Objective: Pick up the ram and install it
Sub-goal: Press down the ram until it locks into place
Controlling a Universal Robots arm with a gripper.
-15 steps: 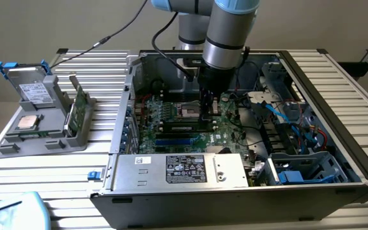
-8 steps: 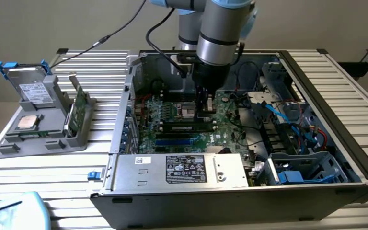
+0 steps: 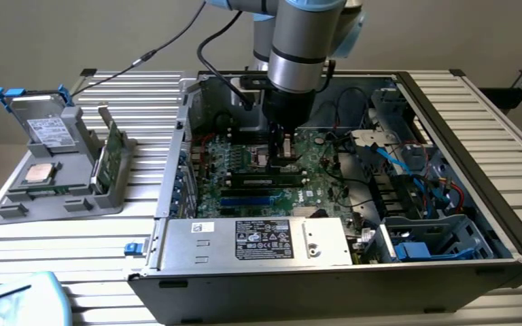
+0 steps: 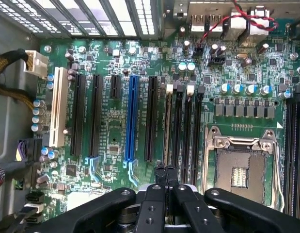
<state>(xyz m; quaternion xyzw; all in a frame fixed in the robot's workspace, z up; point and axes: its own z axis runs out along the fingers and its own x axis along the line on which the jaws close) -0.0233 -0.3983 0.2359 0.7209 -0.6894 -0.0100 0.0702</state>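
While shut, end effector (image 4: 165, 171) over mobo (image 4: 116, 121).

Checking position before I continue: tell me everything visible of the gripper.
The gripper is black, looks metal, its two slim fingers shut together. It points straight down inside the open computer case, tips over the narrow memory slots beside the empty processor socket. Whether it touches them is unclear.

ram (image 4: 167, 124): thin stick, seen edge-on, standing upright in the memory slot farthest from the CPU socket (image 4: 239, 170), parallel to the socket's side. Looks seated.
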